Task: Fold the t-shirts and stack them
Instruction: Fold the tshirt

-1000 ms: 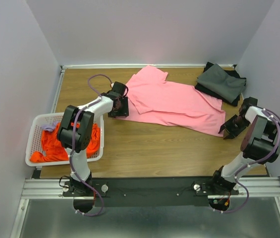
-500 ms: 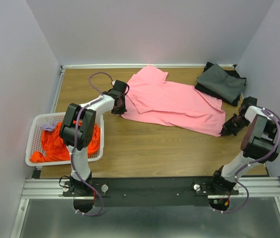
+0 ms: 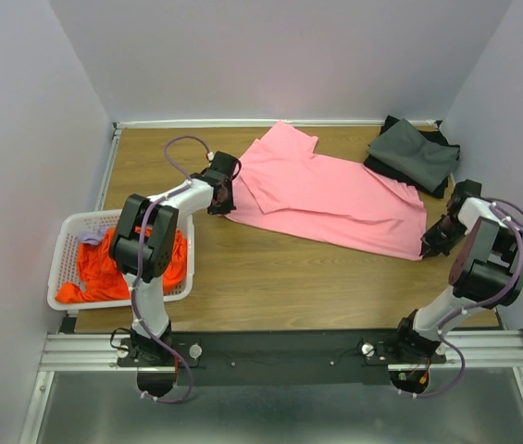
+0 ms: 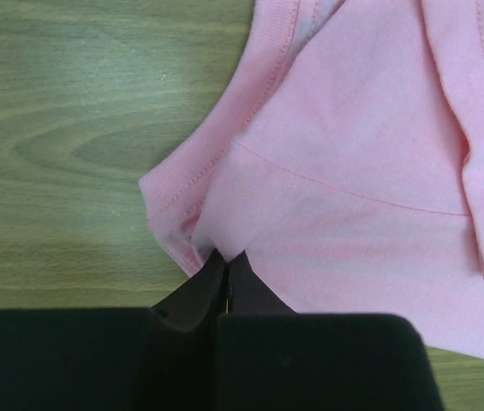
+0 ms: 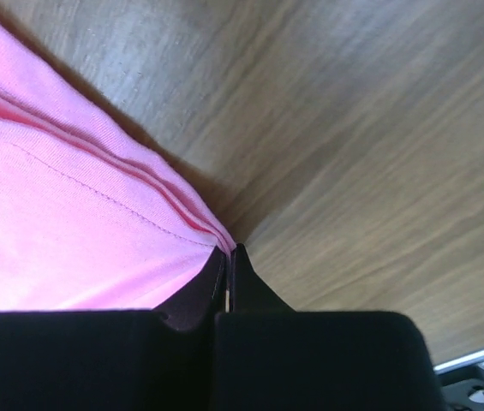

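pink t-shirt [image 3: 335, 199] lies flat on table [image 3: 270, 268], long axis left-right between arms. left gripper [image 3: 225, 198] clamped on left edge, right gripper [image 3: 430, 243] clamped on right hem corner. each arm nearest own end.

Spread soft cloth t-shirt [image 3: 335, 199]: plain light pink
Crumpled cloth t-shirt [image 3: 104, 268]: bright orange
Folded cloth t-shirts [image 3: 414, 155], beyond right gripper [image 5: 229, 261]: dark grey, black
Slotted plastic basket [image 3: 59, 257]: white
Wooden table [image 3: 289, 277]: brown grain
Left gripper [image 4: 227, 270]: black
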Controlling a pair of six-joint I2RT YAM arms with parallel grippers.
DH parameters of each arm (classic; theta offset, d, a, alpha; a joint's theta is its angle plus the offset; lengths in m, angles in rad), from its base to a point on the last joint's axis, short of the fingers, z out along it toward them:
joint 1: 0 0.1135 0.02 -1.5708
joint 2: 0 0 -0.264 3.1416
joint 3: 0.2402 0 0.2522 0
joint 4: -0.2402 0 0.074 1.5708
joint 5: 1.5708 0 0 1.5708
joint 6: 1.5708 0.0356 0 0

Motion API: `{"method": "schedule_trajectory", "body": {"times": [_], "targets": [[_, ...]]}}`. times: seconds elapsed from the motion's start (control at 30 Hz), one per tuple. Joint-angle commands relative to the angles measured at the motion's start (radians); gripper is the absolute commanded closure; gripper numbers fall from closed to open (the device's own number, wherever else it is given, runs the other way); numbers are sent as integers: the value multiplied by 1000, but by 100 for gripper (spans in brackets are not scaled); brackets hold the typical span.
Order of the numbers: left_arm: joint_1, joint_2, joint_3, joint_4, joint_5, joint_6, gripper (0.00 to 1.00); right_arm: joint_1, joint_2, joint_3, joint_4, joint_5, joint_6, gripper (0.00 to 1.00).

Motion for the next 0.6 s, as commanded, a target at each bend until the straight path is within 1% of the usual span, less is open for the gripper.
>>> {"method": "schedule_trajectory", "body": {"times": [0.0, 0.13, 0.27, 0.3, 0.33, 0.37, 0.43, 0.47, 0.5, 0.53, 0.57], "targets": [[4, -34, -48, -34, -63, 13, 100, -8, -51, -3, -52, 110, -29, 98], [4, -54, -57, -32, -59, 16, 100, -8, -60, -4, -62, 99, -29, 98], [4, -97, -27, -54, -42, 20, 100, -8, -75, -18, -69, 79, -23, 98], [2, -106, -18, -58, -37, 22, 99, -8, -81, -19, -70, 76, -24, 96], [2, -126, -5, -63, -28, 26, 97, -8, -87, -19, -70, 76, -24, 93], [1, -133, 21, -67, -25, 28, 91, -8, -103, -18, -72, 71, -24, 84], [-7, -150, 48, -89, -20, 31, 82, -8, -118, -13, -78, 68, -29, 76], [-11, -153, 61, -97, -20, 31, 72, -8, -127, -10, -81, 67, -30, 71], [-22, -156, 90, -112, -19, 34, 66, -8, -143, -7, -87, 61, -33, 61], [-28, -155, 100, -120, -19, 34, 53, -8, -150, 2, -89, 56, -40, 55], [-33, -158, 122, -126, -17, 33, 48, -8, -158, 8, -96, 50, -43, 42]]}}
